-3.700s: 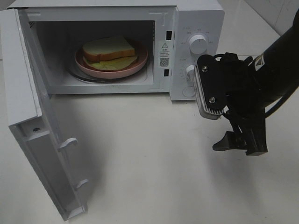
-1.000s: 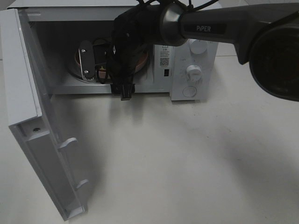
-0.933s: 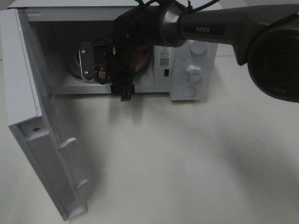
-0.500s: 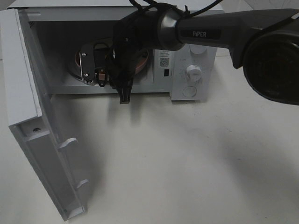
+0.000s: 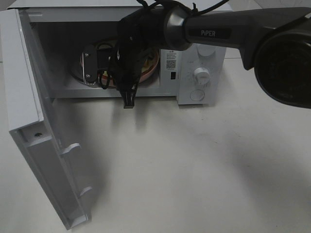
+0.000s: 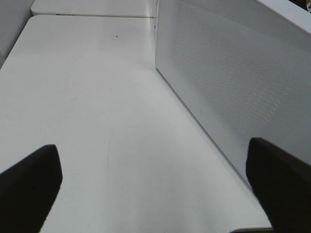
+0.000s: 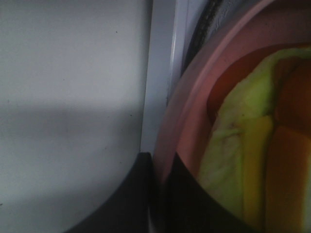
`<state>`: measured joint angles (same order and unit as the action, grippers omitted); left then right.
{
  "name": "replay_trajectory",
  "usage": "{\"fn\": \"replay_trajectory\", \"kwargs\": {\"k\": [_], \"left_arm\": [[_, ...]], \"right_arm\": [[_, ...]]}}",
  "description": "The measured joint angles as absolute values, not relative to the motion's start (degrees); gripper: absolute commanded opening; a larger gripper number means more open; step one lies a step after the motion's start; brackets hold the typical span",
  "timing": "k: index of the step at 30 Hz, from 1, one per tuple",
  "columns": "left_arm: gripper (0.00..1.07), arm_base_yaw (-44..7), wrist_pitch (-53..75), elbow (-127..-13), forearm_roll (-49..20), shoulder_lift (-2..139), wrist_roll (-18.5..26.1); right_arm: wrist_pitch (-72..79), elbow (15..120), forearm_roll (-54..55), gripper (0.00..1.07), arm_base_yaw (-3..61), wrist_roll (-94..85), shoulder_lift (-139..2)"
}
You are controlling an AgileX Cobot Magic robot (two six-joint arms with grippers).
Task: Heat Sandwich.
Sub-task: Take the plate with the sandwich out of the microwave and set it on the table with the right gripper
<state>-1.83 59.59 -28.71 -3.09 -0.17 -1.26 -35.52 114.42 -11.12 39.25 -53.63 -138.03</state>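
- A white table (image 5: 194, 170) fills most of the high view, its top matte and faintly scuffed.
- Soft grey shadows lie across it below the middle and toward the right.
- In the left wrist view the same pale tabletop (image 6: 87, 111) runs back to a seam (image 6: 92, 15), where a second white surface (image 6: 92, 7) adjoins it.
- The light is even and diffuse.

A: Sandwich (image 7: 243, 160)?
B: Blurred, cut off at the wrist picture's edge; the arm (image 5: 146, 39) hides it from above.
A: Plate (image 7: 194, 107)?
B: Only part of the rim shows.
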Motion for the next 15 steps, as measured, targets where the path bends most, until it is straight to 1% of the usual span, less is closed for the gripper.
{"fn": "replay_trajectory", "kwargs": {"k": [9,13,15], "left_arm": [[0.98,-1.8,59.6,-28.7,-3.1,-0.2,-1.3],[0.98,-1.8,59.6,-28.7,-3.1,-0.2,-1.3],[0.98,-1.8,59.6,-28.7,-3.1,-0.2,-1.3]], "right_arm": [[-36.9,114.4,-10.7,0.0,39.4,-54.0,-137.4],[-36.5,112.5,-10.7,0.0,39.4,-55.6,-136.2],[-36.0,109.9,-10.7,0.0,39.4,-57.5,-134.8]]}}
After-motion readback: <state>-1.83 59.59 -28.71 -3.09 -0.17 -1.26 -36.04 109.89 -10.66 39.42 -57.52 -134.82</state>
